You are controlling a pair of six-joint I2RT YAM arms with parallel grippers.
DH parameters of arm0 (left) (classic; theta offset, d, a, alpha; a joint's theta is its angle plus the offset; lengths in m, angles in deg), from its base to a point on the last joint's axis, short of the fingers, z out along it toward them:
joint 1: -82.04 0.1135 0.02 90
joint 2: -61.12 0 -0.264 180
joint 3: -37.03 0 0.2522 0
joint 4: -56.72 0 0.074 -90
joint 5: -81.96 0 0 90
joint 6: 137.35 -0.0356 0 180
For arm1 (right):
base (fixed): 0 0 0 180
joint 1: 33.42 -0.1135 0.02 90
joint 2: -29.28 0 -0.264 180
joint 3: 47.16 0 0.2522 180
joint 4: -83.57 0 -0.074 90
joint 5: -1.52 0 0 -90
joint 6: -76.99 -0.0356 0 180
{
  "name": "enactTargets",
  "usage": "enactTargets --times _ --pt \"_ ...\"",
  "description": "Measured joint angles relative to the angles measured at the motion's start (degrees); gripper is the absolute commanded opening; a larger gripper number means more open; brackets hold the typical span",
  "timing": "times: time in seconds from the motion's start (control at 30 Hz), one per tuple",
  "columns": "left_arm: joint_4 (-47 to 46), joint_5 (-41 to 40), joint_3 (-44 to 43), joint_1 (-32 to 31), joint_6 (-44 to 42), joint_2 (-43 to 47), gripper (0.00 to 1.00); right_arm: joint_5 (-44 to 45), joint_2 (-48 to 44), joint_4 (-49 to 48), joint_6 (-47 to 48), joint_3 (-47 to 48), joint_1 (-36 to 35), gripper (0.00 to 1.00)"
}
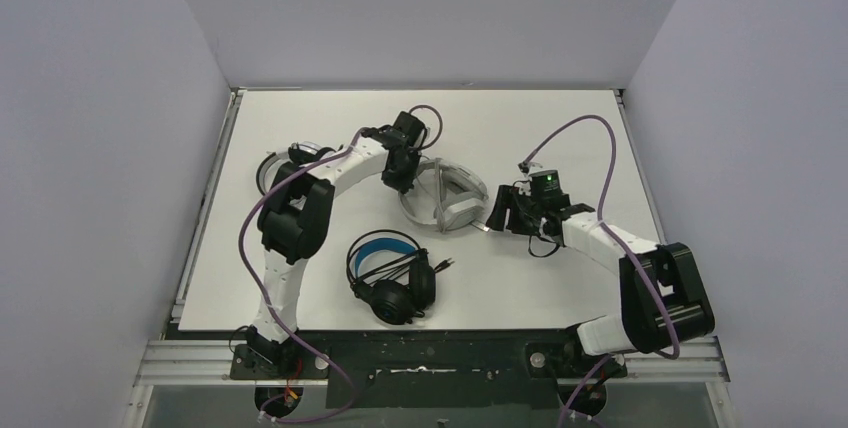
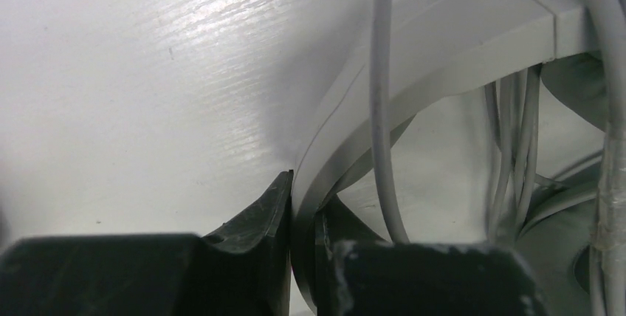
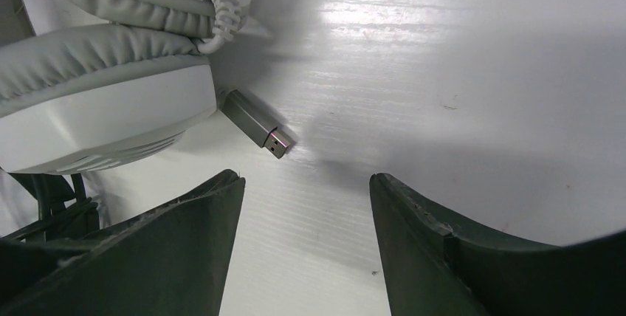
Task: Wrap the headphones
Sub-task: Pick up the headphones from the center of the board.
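A white/grey headset (image 1: 455, 210) lies mid-table with its pale cable (image 2: 380, 109) looped through it. My left gripper (image 1: 405, 173) is shut on its grey headband (image 2: 413, 72), which passes between the jaws in the left wrist view (image 2: 304, 205). My right gripper (image 1: 497, 216) is open and empty just right of that headset. In the right wrist view it (image 3: 306, 183) hovers over bare table, with the cable's USB plug (image 3: 258, 125) lying just ahead beside a white ear cup (image 3: 103, 117). The black headset with the blue-lined band (image 1: 392, 278) lies near the front. Another pale headset (image 1: 272, 166) lies at left, partly hidden by the left arm.
The white table (image 1: 560, 138) sits between grey walls on the left, back and right. Its front edge ends at a metal rail (image 1: 430, 358) by the arm bases. Purple arm cables loop above both arms.
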Motion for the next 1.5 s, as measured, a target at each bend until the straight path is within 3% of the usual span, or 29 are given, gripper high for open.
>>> enactTargets --times 0.3,0.67,0.9,1.13,1.3,1.5 --pt "15.17 -3.28 -8.83 -0.11 -3.48 1.77 0.00 -1.18 -2.82 -0.24 1.55 -0.26 1.44 0.78" --pt "26.05 -1.62 -15.02 -0.09 -4.87 9.68 0.00 -11.82 2.60 -14.73 5.49 -2.86 -1.46 0.87" --pt "31.41 -1.75 -18.29 0.81 -6.43 10.45 0.00 -11.76 7.48 -21.97 8.50 -2.75 -5.75 0.89" --pt "32.50 -1.01 -19.98 1.03 -5.99 11.32 0.00 -14.10 9.66 -30.51 5.95 -3.48 -3.39 0.87" --pt "32.98 1.51 -21.09 1.05 -6.40 12.92 0.00 -16.00 6.12 -33.46 2.86 -6.67 -0.09 0.87" --pt "34.34 4.57 -22.03 1.07 -6.99 14.40 0.00 -16.37 -5.81 -31.08 3.58 -9.27 0.44 0.88"
